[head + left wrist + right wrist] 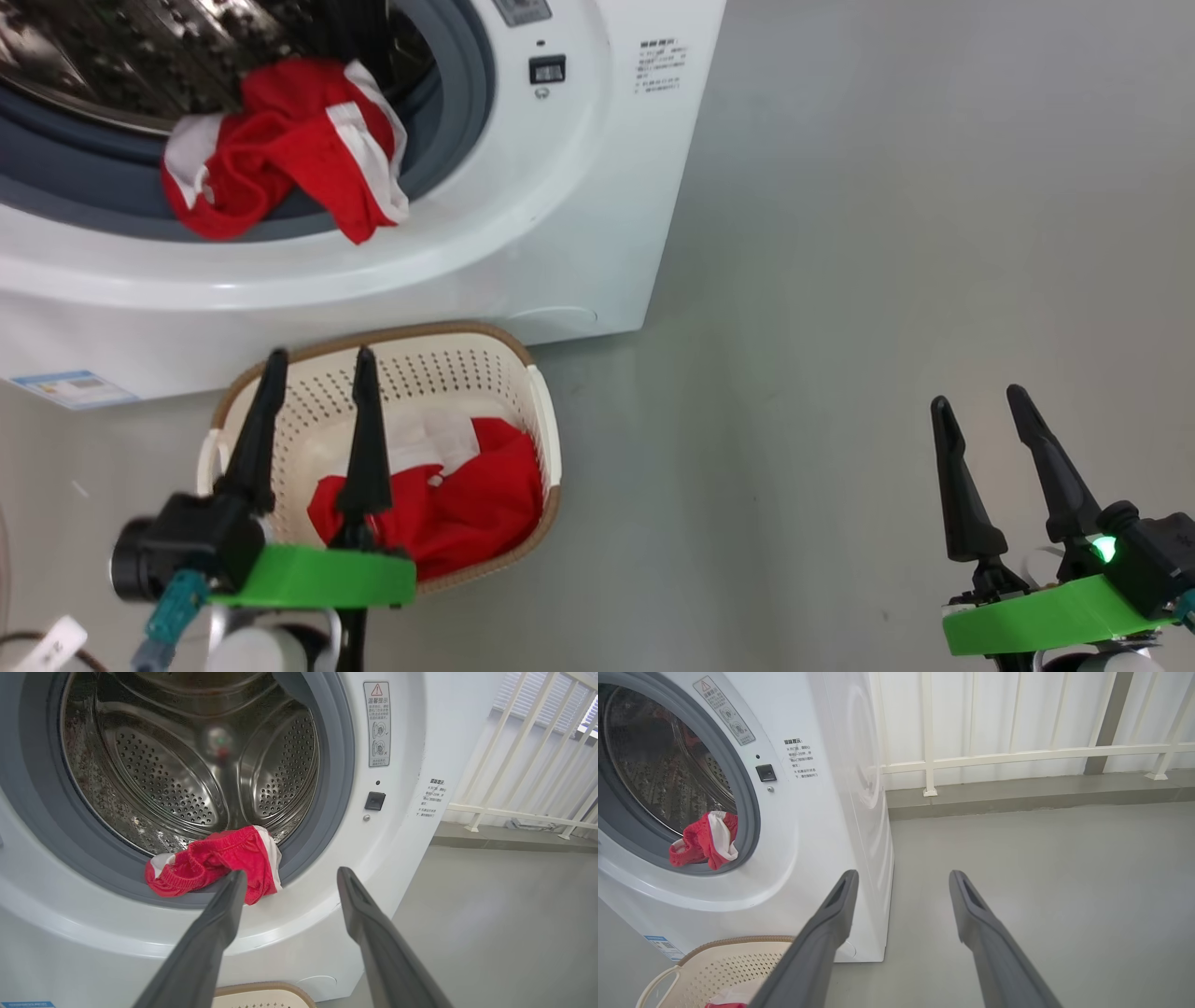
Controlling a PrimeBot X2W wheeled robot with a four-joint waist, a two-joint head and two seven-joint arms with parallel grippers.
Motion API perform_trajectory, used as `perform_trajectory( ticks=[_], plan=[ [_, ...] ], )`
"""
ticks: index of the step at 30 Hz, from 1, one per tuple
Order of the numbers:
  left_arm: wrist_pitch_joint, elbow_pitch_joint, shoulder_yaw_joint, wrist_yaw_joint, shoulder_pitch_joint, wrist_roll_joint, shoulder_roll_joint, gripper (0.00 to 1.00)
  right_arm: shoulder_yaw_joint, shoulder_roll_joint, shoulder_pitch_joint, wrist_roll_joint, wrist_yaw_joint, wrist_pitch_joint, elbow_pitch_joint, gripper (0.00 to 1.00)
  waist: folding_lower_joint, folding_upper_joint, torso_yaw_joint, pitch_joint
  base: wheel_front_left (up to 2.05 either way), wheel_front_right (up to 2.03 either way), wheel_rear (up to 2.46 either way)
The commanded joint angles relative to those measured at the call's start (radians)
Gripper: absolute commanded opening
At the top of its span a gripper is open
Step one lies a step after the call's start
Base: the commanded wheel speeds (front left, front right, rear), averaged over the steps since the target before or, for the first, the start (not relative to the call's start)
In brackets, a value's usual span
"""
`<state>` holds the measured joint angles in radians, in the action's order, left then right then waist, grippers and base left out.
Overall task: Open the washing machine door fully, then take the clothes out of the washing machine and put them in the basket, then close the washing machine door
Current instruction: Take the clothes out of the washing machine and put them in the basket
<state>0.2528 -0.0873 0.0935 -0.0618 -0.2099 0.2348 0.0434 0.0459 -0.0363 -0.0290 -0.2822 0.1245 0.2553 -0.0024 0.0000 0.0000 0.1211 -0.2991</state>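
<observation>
Red-and-white clothes, two items: first garment (280, 149) draped over the grey gasket (457, 103) at the lower lip of the washing machine (579, 233) mouth, half out of the steel drum (187, 779); second garment (467, 509) lying in the basket (553, 439), which stands on the floor (840, 373) just in front of the washing machine. Left pincer (320, 355): fingers spread, empty, above the basket, below the washing machine mouth. Right pincer (977, 397): fingers spread, empty, over the floor well to the right of the washing machine
</observation>
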Motion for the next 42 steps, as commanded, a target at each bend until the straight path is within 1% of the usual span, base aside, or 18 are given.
perform_trajectory(
  ticks=[1, 10, 14, 19, 24, 28, 32, 38, 42],
  plan=[
    [0.009, 0.01, -0.032, 0.004, -0.04, -0.021, 0.007, 1.0, -0.027, -0.014, 0.026, -0.007, 0.006, 0.006, -0.026, 1.0, 0.0, 0.0, 0.008, -0.04, 0.0, 0.0, 0.0],
    [0.009, -0.096, -0.083, 0.036, -0.2, -0.039, 0.009, 1.0, -0.029, -0.014, 0.06, -0.013, 0.006, 0.006, -0.026, 1.0, 0.0, 0.0, 0.02, -0.113, 0.0, 0.0, 0.0],
    [0.009, -0.135, -0.087, 0.043, -0.254, -0.061, 0.024, 1.0, -0.031, -0.014, 0.067, -0.015, 0.006, 0.006, -0.027, 1.0, 0.0, 0.0, 0.02, -0.13, 0.0, 0.0, 0.0],
    [0.009, -0.212, -0.099, 0.058, -0.384, -0.077, 0.044, 1.0, -0.035, -0.014, 0.081, -0.014, 0.006, 0.006, -0.029, 1.0, 0.0, 0.0, 0.015, -0.173, 0.0, 0.0, 0.0],
    [0.009, -0.295, -0.101, 0.056, -0.496, -0.093, 0.068, 1.0, -0.044, -0.014, 0.098, -0.017, 0.006, 0.006, -0.03, 1.0, 0.0, 0.0, 0.018, -0.209, 0.0, 0.0, 0.0],
    [0.009, -0.364, -0.112, 0.042, -0.577, -0.103, 0.092, 1.0, -0.053, -0.014, 0.114, -0.02, 0.006, 0.006, -0.029, 1.0, 0.0, 0.0, 0.027, -0.235, 0.0, 0.0, 0.0],
    [0.006, -0.44, -0.126, 0.036, -0.668, -0.092, 0.11, 1.0, -0.058, -0.014, 0.128, -0.021, 0.006, 0.006, -0.026, 1.0, 0.0, 0.0, 0.038, -0.262, 0.0, 0.0, 0.0],
    [-0.045, -0.527, -0.153, 0.058, -0.801, -0.027, 0.106, 1.0, -0.06, -0.014, 0.142, -0.023, 0.006, 0.006, -0.024, 1.0, 0.0, 0.0, 0.047, -0.291, 0.0, 0.0, 0.0],
    [-0.126, -0.572, -0.138, 0.068, -0.852, -0.013, 0.097, 1.0, -0.057, -0.014, 0.146, -0.022, 0.006, 0.006, -0.023, 1.0, 0.0, 0.0, 0.049, -0.298, 0.0, 0.0, 0.0]
  ],
)
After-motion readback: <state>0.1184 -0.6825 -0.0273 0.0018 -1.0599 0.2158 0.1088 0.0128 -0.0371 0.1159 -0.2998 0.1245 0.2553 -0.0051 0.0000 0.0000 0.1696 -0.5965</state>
